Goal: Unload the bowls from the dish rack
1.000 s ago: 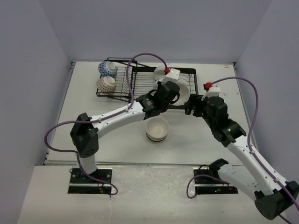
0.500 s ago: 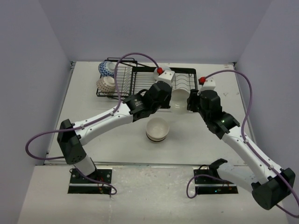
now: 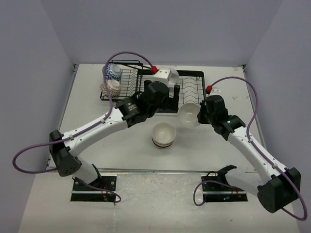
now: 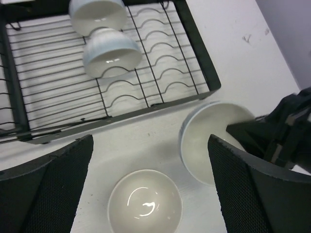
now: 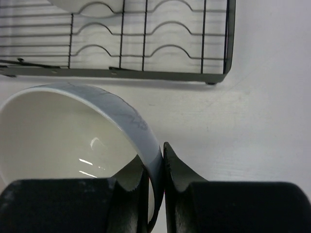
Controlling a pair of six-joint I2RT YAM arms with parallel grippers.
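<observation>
A: Where is the white bowl (image 5: 63, 131)?
B: The right gripper (image 5: 154, 165) clamps its rim, just in front of the dish rack (image 5: 97, 72).
A: And the left gripper (image 4: 150, 145)?
B: Spread wide, grasping nothing, and four bowls (image 4: 111, 53) sit in the rack

Top view: the left arm (image 3: 154, 95) covers the middle of the dish rack (image 3: 190, 83), hiding whatever sits there. Left wrist view: the left gripper (image 4: 150, 145) shows its fingers (image 4: 48, 194) as blurred wedges cut by the lower edge; 1 white bowl (image 4: 97, 12) is clipped at the top. Right wrist view: the held bowl (image 5: 58, 126) runs off the left edge.
</observation>
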